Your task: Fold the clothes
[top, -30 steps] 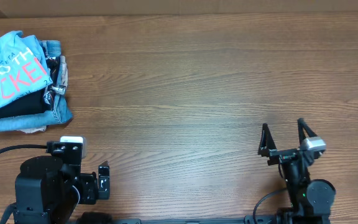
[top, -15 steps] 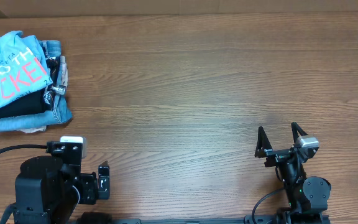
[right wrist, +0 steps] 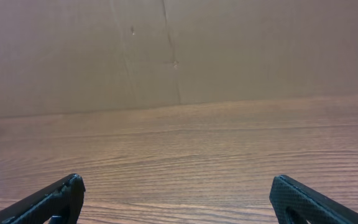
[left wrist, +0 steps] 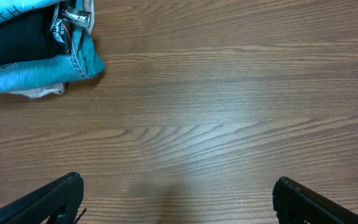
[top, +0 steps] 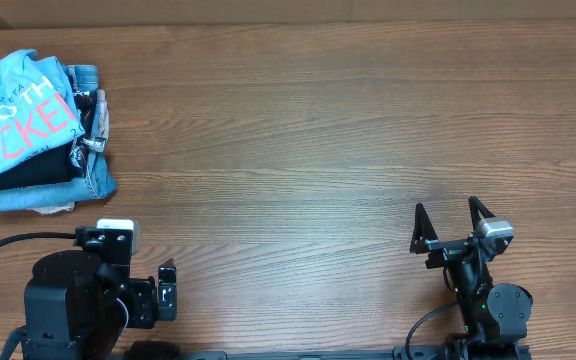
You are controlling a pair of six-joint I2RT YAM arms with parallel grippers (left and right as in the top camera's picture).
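Observation:
The light sky-blue T-shirt (top: 20,108) with coral-pink and white lettering lies folded on top of a pile at the far left of the table; only its corner shows in the left wrist view (left wrist: 8,9). My left gripper (left wrist: 178,190) is open and empty near the front edge, below the pile. My right gripper (top: 450,222) is open and empty at the front right, far from the pile; it also shows in the right wrist view (right wrist: 178,190), over bare wood.
Under the T-shirt lie a folded black garment (left wrist: 14,38) and a folded denim-blue garment (left wrist: 39,73). A brown cardboard wall (right wrist: 179,50) stands along the table's far edge. The wooden table (top: 298,140) stretches between the pile and the right arm.
My right gripper has sunk a little toward the table, then stopped. The left arm and the pile have not moved.

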